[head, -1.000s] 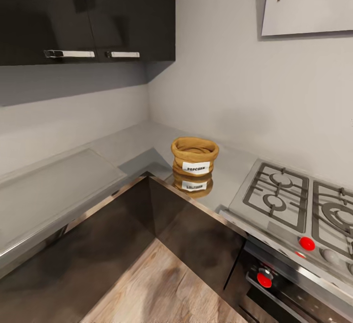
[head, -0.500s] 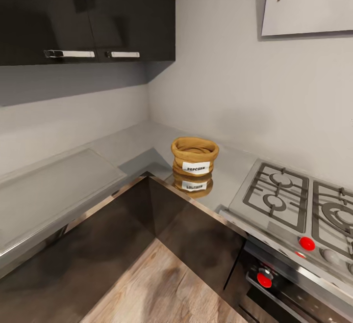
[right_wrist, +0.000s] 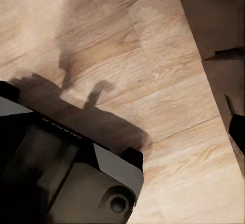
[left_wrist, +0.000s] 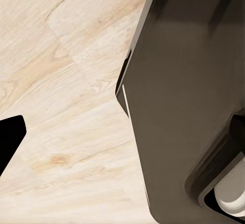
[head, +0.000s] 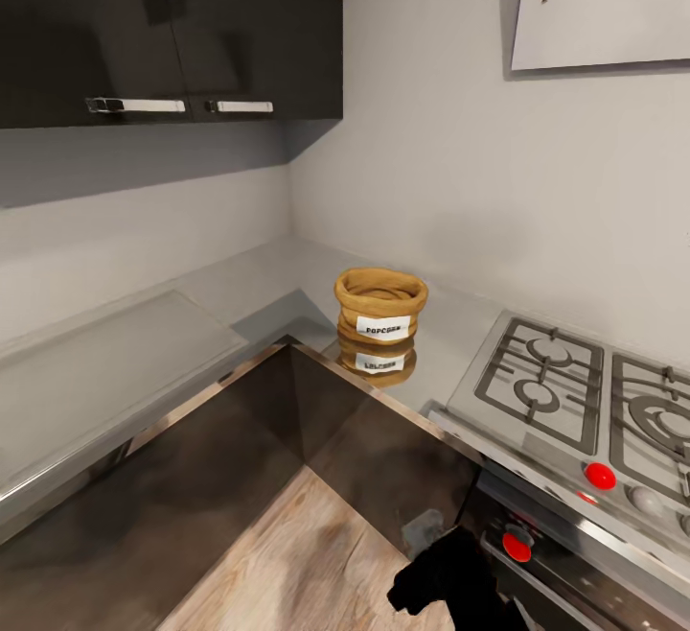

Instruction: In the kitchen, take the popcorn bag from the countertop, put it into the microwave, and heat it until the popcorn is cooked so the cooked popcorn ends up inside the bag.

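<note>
Head view: popcorn bag upright on the countertop, in the inner corner of the L, just left of the gas hob, mirrored in the steel below it, mouth open, label facing out. Dark wall cabinets above left, white hood above right. Low at the near right, a dark arm part in front of the oven front, well short of the bag; which arm, and whether its claw is apart or together, impossible to tell from here. Left wrist view: pale wood floor and the robot's own dark base; a black tip at the frame edge, too little to judge the left claw's state. Right wrist view: wood floor with shadow, dark base housing near the lens; right claw's state likewise not readable. Step in hand, by judgement: opening reach for the bag, nothing grasped yet. Next move calls for lifting an arm over the counter edge, fingers spread wide enough for the soft rolled rim, closing on the sack without tipping it or crushing it, then locating the microwave.
</note>
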Tool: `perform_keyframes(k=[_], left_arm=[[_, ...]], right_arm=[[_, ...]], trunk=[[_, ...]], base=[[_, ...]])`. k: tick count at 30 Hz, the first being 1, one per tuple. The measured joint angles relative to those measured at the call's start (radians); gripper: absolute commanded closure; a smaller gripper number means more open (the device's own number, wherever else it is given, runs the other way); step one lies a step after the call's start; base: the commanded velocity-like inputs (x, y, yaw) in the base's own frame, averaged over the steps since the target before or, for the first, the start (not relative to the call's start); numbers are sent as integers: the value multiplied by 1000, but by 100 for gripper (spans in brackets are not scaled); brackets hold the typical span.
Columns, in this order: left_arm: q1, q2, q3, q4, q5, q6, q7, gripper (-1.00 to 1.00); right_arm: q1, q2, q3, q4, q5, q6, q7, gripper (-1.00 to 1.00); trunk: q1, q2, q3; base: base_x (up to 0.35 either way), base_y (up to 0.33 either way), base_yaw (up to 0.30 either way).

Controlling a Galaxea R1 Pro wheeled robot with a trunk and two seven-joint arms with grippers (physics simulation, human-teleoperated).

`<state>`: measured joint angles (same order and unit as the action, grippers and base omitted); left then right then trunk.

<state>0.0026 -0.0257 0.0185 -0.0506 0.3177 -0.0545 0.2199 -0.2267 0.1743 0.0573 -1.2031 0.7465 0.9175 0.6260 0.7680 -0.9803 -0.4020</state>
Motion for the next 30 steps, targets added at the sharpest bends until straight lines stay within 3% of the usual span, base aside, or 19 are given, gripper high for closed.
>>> perform_keyframes(k=[1,2,3,5,8,12,14,18,21,23,26,28,30], left_arm=[[0,0,0,0,0,0,0,-100],[0,0,0,0,0,0,0,-100],[0,0,0,0,0,0,0,-100],[0,0,0,0,0,0,0,-100],[0,0,1,0,0,0,0,-100],[0,1,0,0,0,0,0,-100],[0,1,0,0,0,0,0,-100],[0,1,1,0,0,0,0,-100],[0,1,1,0,0,0,0,-100],[0,1,1,0,0,0,0,-100],[0,1,1,0,0,0,0,-100],[0,1,1,0,0,0,0,-100],[0,2,1,0,0,0,0,-100]], right_arm=[[-14,0,46,-93,-23,88,28,-100],[-39,0,85,-156,-46,126,44,-100],[-67,0,106,-182,-60,127,51,-100],[-201,0,147,-211,-115,126,60,-100],[-379,0,161,-213,-174,126,61,-100],[-588,0,152,-138,-187,126,56,-100],[-709,0,97,-31,-184,125,54,-100],[-948,-1,-76,214,-185,126,50,-100],[-1099,-1,-119,349,-187,127,10,-100],[-1207,-1,-134,464,-186,127,-58,-100],[-1365,-15,-219,644,-183,127,-149,-100],[-1436,-35,-260,710,-183,127,-202,-100],[-1468,-58,-275,736,-183,127,-270,-100]], trunk=[[0,0,0],[0,0,0],[0,0,0],[0,0,0],[0,0,0],[0,0,0],[0,0,0],[0,0,0],[0,0,0],[0,0,0],[0,0,0],[0,0,0],[0,0,0]], base=[[0,0,0],[0,0,0],[0,0,0],[0,0,0],[0,0,0],[0,0,0],[0,0,0],[0,0,0],[0,0,0],[0,0,0],[0,0,0],[0,0,0],[0,0,0]])
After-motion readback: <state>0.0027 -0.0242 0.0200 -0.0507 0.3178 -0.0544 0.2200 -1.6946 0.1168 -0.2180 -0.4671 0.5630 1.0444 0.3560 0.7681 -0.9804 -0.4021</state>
